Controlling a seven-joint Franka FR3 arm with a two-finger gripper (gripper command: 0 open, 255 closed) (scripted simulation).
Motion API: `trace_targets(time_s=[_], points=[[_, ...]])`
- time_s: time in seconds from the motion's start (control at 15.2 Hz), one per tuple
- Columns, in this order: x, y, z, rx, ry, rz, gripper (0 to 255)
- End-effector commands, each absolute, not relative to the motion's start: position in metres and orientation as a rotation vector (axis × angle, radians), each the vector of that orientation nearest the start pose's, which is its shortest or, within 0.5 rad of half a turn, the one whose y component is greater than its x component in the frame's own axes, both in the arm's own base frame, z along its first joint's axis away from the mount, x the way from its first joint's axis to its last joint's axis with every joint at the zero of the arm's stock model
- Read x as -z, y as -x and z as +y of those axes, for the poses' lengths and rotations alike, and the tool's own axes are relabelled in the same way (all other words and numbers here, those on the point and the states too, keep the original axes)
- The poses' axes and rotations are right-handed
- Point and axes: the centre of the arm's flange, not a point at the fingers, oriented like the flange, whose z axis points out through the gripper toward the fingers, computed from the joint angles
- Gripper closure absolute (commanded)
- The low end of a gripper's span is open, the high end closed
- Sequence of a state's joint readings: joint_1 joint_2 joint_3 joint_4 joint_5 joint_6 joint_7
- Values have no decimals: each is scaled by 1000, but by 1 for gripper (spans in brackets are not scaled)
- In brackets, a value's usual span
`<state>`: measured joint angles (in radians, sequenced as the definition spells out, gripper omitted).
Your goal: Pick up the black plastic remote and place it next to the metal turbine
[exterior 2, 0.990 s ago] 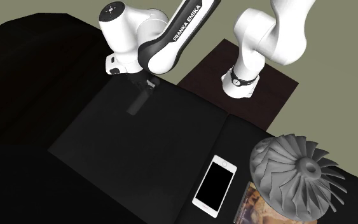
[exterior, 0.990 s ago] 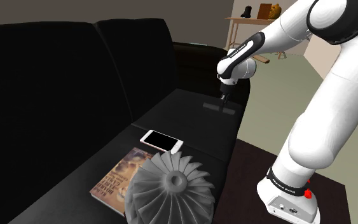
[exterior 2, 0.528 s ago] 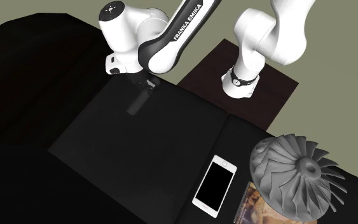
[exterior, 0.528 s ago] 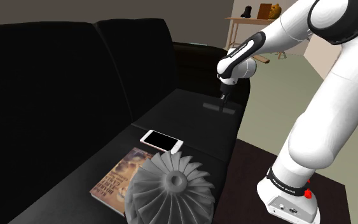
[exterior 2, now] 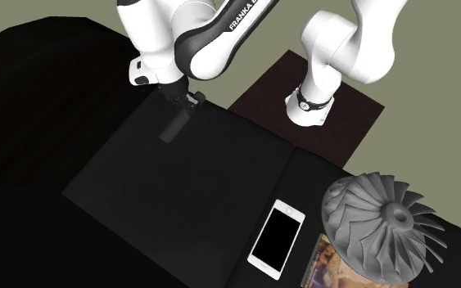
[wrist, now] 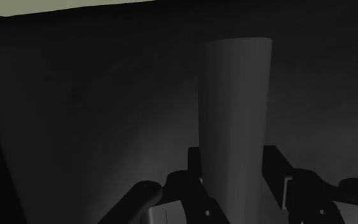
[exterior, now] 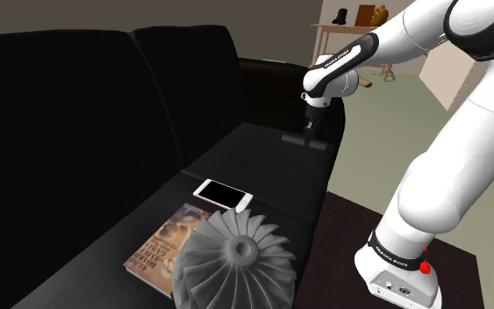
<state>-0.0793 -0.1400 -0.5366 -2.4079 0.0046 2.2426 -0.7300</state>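
The remote (exterior: 297,138) is a dark grey slim bar, and my gripper (exterior: 310,130) is shut on its near end, just above the black sofa seat (exterior: 262,176). From the second exterior view the remote (exterior 2: 174,129) hangs from the gripper (exterior 2: 183,105) over the seat cushion's far corner. In the wrist view both fingers clasp the remote (wrist: 234,108) at the gripper (wrist: 234,175). The grey finned turbine (exterior: 236,259) (exterior 2: 388,222) stands at the other end of the seat, far from the gripper.
A white phone with a black screen (exterior: 223,195) (exterior 2: 276,239) lies beside the turbine, which rests partly on a book (exterior: 161,246) (exterior 2: 325,260). The sofa's backrest (exterior: 104,105) rises behind the seat. A wooden table (exterior: 346,31) stands far back.
The arm has risen and shifted slightly, and the remote has come up a little off the cushion with the gripper. Phone, book and turbine have not moved.
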Motion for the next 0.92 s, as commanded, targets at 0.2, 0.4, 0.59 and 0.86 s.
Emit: trace_targets(time_s=[0.2, 0.4, 0.59, 0.86], points=[[-383, -385, -270, 17, 3050, -179, 255], [-399, -385, -270, 17, 3050, -179, 255], [-414, -385, -270, 17, 3050, -179, 255], [-436, -385, -270, 17, 3050, -179, 255]])
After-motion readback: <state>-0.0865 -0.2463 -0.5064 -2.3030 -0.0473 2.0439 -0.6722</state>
